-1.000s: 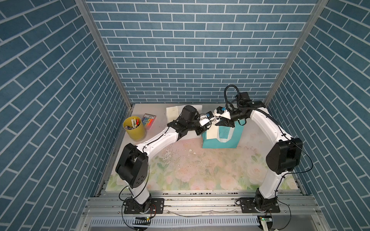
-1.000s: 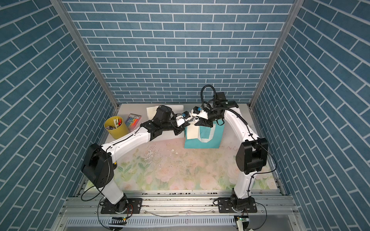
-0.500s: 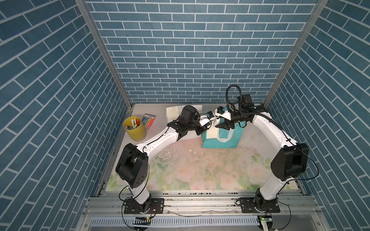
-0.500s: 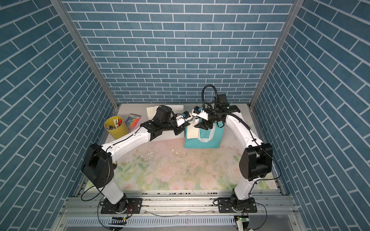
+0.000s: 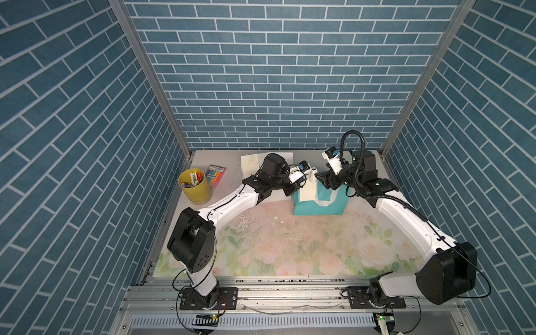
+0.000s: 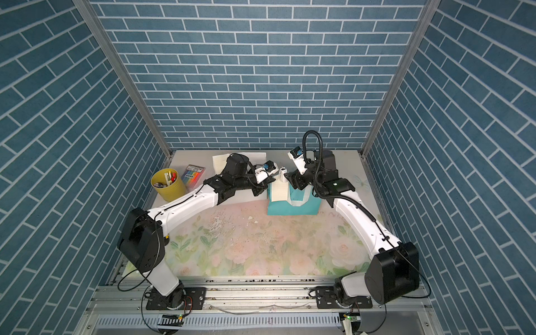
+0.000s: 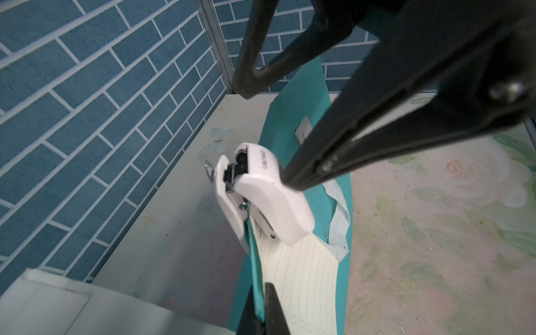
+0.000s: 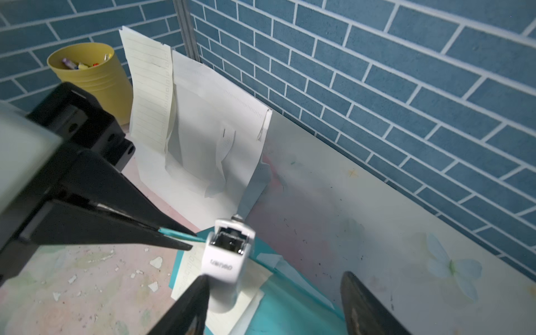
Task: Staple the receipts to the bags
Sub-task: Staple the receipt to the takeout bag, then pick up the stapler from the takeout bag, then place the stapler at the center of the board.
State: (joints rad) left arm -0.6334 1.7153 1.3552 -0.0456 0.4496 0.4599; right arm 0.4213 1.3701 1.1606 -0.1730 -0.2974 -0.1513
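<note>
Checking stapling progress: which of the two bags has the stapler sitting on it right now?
The teal bag, nearer the front: the white stapler straddles its edge over a receipt. The plain white bag behind it has none.

Both top views: bright, even overhead light. The arms throw only soft, pale shadows on the counter, without glare. Left wrist view: the white stapler is sharp, while the right tool, close to the lens, is blurred. Right wrist view: the left tool is soft and out of focus near the lens, and the white bag looks slightly washed out, with a grey shadow beside it.
</note>
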